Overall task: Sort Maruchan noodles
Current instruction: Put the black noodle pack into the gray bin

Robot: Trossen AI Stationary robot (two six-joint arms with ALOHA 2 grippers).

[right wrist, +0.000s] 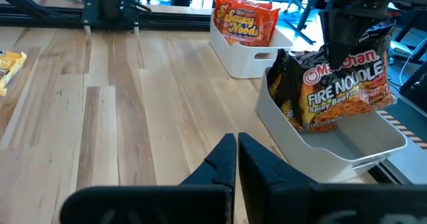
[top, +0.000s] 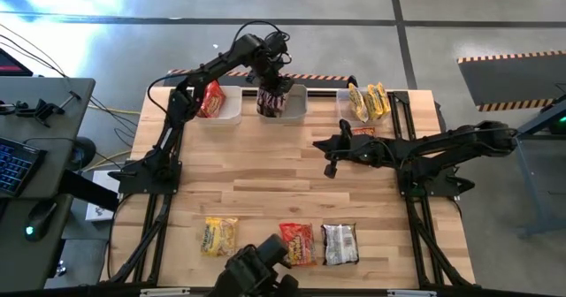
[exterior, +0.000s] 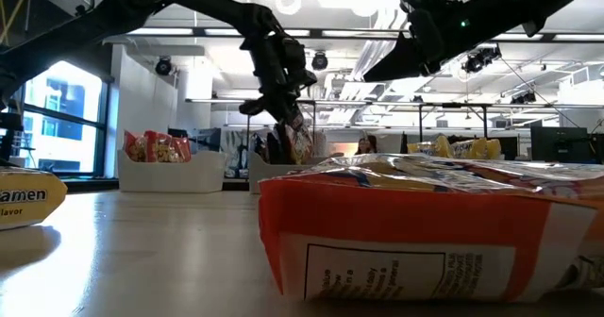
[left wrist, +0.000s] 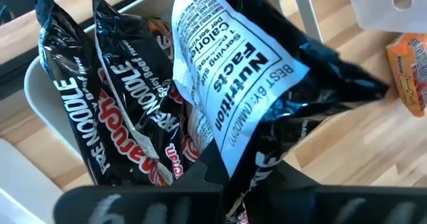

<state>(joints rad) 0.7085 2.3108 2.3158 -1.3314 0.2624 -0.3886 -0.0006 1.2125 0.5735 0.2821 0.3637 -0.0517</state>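
Wooden plank surface (top: 292,182) seen from above, with three pale rectangular plastic bins along its far edge. My left claw (top: 272,92) hangs over the middle bin (top: 296,107), its fingers pinched on the top edge of a dark, silver-backed plastic Fire Noodle packet (right wrist: 347,84). The packet hangs upright, its lower part inside the bin, among other dark packets of the same kind (left wrist: 120,117) that stand on edge there. In my left wrist view the held packet's white nutrition panel faces the camera.

The left bin (top: 225,107) holds red-orange plastic packets (top: 210,100), standing upright. The right bin (top: 348,95) holds yellow plastic packets (top: 369,102); one orange packet (top: 363,133) lies on the surface just in front of this bin, partly under my right arm.

My right claw (top: 331,166) hovers above the bare middle of the surface, well apart from the bins, its two dark fingers pressed together on nothing.

Three flat packets lie in a row near the front edge: a yellow one (top: 219,236) at the left, a red-orange one (top: 297,243) in the middle, and a silver-and-dark one (top: 340,243) just beside it at the right. The low view shows the red-orange one close up.
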